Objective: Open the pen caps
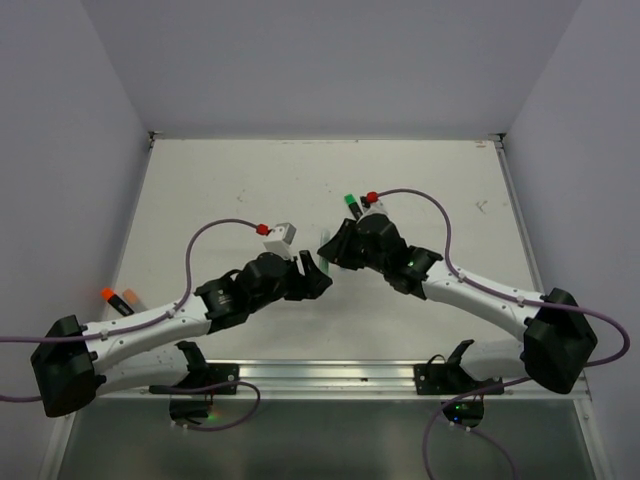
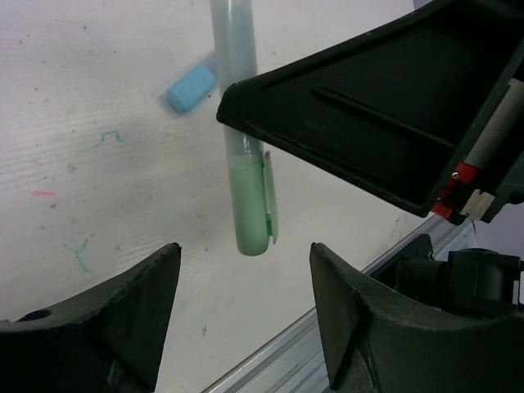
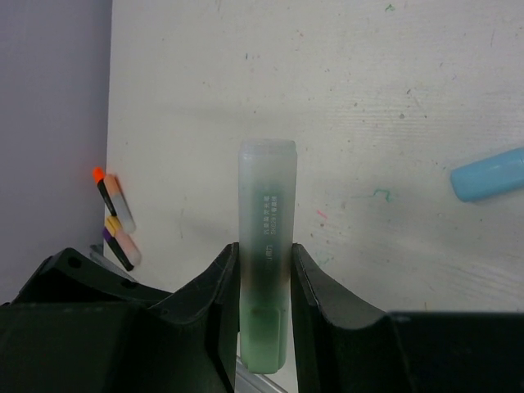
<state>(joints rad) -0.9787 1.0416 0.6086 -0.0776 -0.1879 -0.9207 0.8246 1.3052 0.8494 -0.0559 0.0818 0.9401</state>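
My right gripper [image 3: 264, 270] is shut on a mint marker [image 3: 266, 205], pinching its translucent body between both fingers. In the left wrist view the marker hangs above the table with its mint pen cap [image 2: 250, 205], which has a clip, pointing toward my left gripper [image 2: 246, 262]. That gripper is open, and the cap's tip sits just ahead of its fingertips, touching neither. In the top view the two grippers meet at the table's middle, the left gripper [image 1: 315, 272] beside the right gripper [image 1: 333, 252].
A loose light blue cap [image 2: 191, 88] lies on the table [image 1: 240, 190] beyond the marker. A green-capped marker [image 1: 350, 203] lies beside the right arm. A black marker with an orange end rests at the left edge, near an orange cap [image 1: 108, 295].
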